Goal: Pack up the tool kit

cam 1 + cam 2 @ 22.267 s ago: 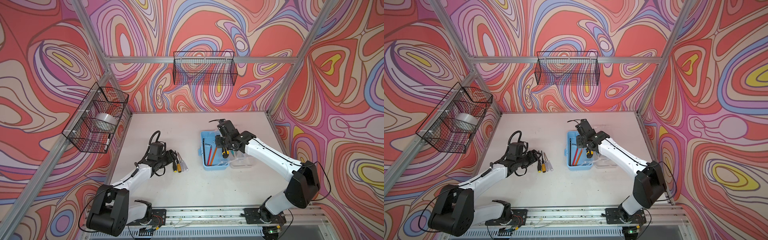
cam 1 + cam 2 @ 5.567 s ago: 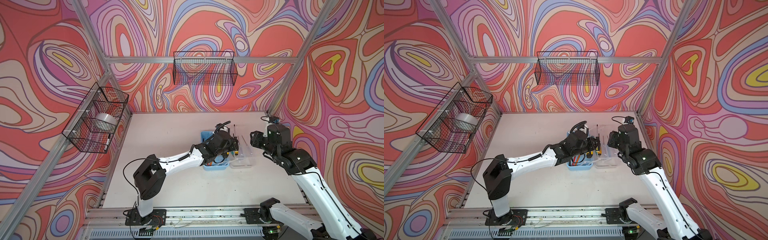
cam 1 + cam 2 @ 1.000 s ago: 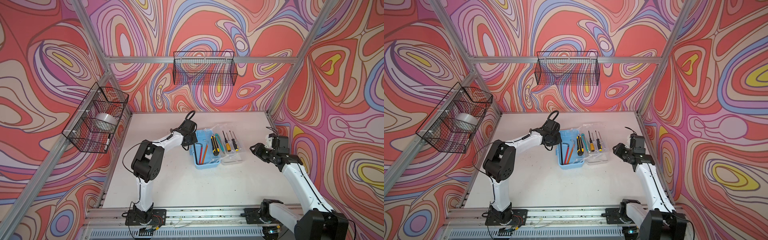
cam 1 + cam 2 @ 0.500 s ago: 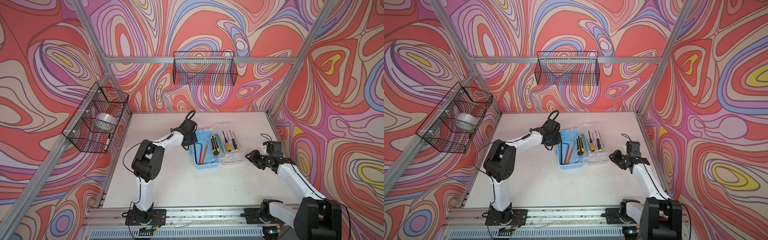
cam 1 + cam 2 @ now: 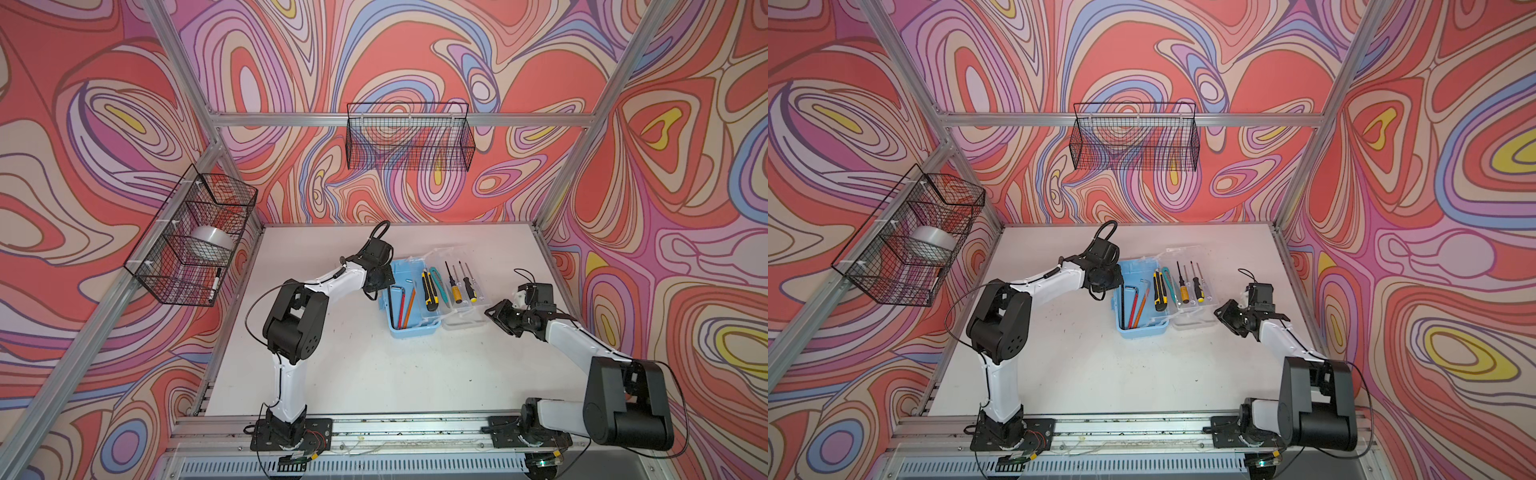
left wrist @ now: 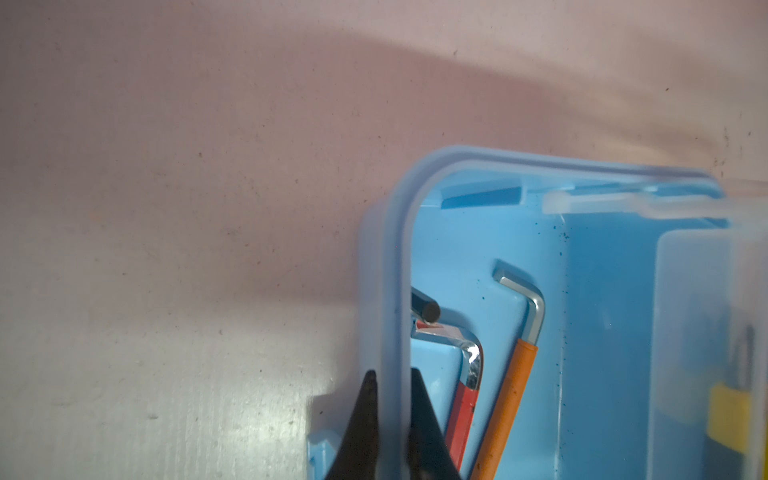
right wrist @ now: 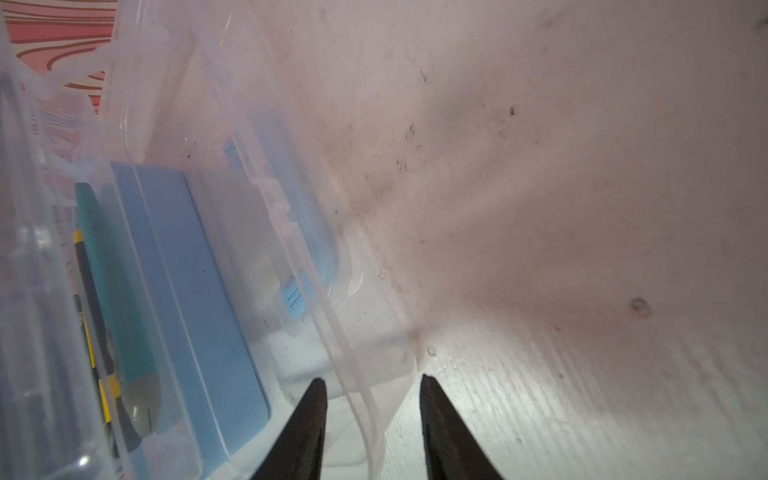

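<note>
Progress check: pretty much everything's in, afaict. Hex keys lie in the blue box, two knives sit by the hinge side, and the screwdrivers look to be in the clear lid, which lies flopped open to the right. We see nothing loose on the table.

Left to do, imo: swing the lid over and latch it.

The box is mid-table, long axis running near-to-far w/ the near end skewed a bit right. The bits inside lie along it, screwdriver tips pointing to the far side.

Left tool is clenched on the box's left rim. Right tool straddles the lid's outer edge, jaws apart, not pinching yet.
</note>
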